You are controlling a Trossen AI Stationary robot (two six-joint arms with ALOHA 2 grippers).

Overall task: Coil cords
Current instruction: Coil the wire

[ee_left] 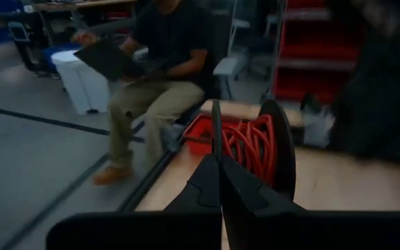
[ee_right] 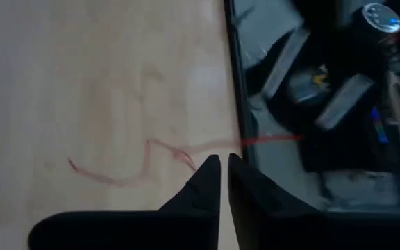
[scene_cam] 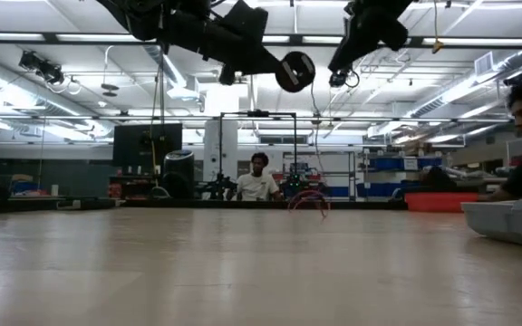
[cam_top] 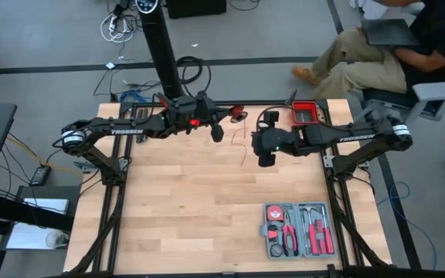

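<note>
Red cord (ee_right: 120, 175) is lying loose on the wood table (cam_top: 176, 208); your right gripper (ee_right: 222, 161) is hanging above it barely parted, holding nothing; left gripper (ee_left: 217, 156) is closed on a black spool of red cord.

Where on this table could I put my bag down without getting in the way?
The widest bare wood lies on the near half of the table, left of the grey tool case. The far edge is crowded: the left gripper, the right gripper, the thin red cord between them and a red bin.
</note>
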